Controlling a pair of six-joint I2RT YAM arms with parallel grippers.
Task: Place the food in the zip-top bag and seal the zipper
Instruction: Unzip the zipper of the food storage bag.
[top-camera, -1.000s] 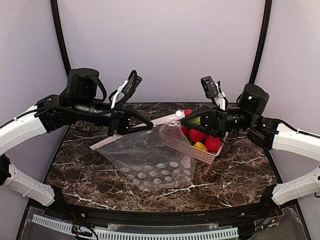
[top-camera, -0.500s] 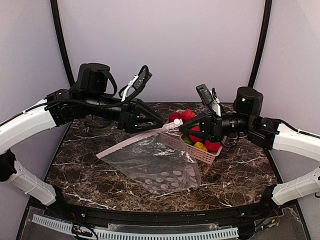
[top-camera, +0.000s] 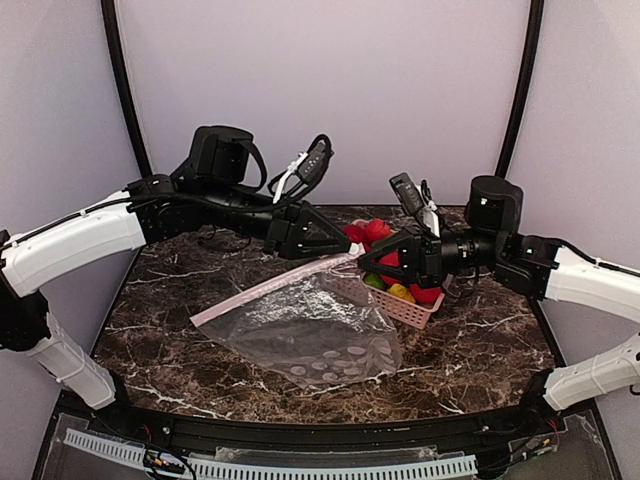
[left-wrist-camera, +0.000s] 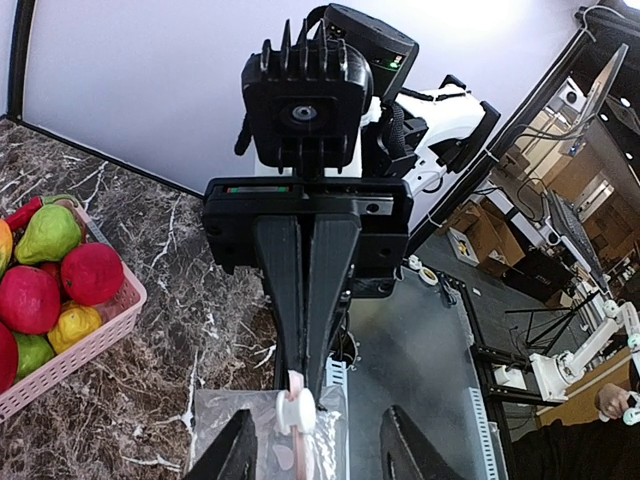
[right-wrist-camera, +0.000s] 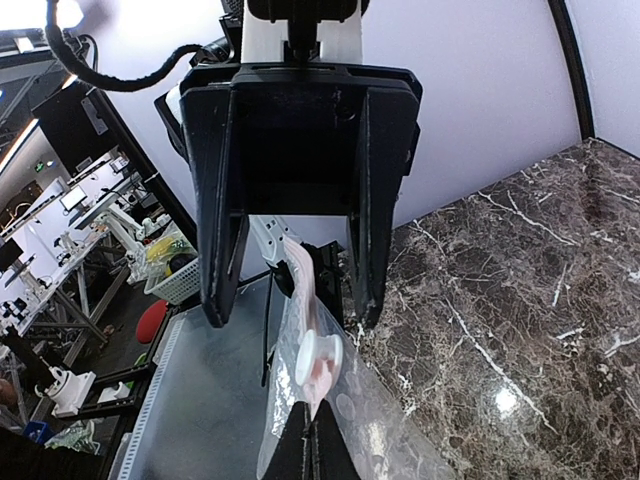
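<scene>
Pinching the zipper: right jaws, closed tight on the zipper (right-wrist-camera: 305, 300) at the bag's raised corner. From the left wrist they show as two black fingers (left-wrist-camera: 282, 290) pressed together over the pink strip.
Left jaws: standing apart and holding nothing. Their fingers (right-wrist-camera: 222, 230) flank the zipper, one on each side and clear of it, squarely facing the right jaws.
Slider: a white slider (left-wrist-camera: 290, 410) sits on the strip just past the tips of the right jaws, in the gap between the left jaws.
Bag: the clear, dotted bag (top-camera: 310, 325) hangs from the right jaws and slopes down to the desk (top-camera: 480, 350). Its lower part lies flat, below both jaws and out to the left-arm side. The mouth edge runs from the right jaws down and away under the left jaws.
Food: red, green and yellow food (top-camera: 377, 232) is heaped in a pink basket (top-camera: 410, 312) just behind and beneath the right jaws, outside the bag.
Arms: the left arm (top-camera: 70, 240) and the right arm (top-camera: 590, 280) reach in from opposite sides, so the two sets of jaws meet nose to nose above the middle of the desk.
</scene>
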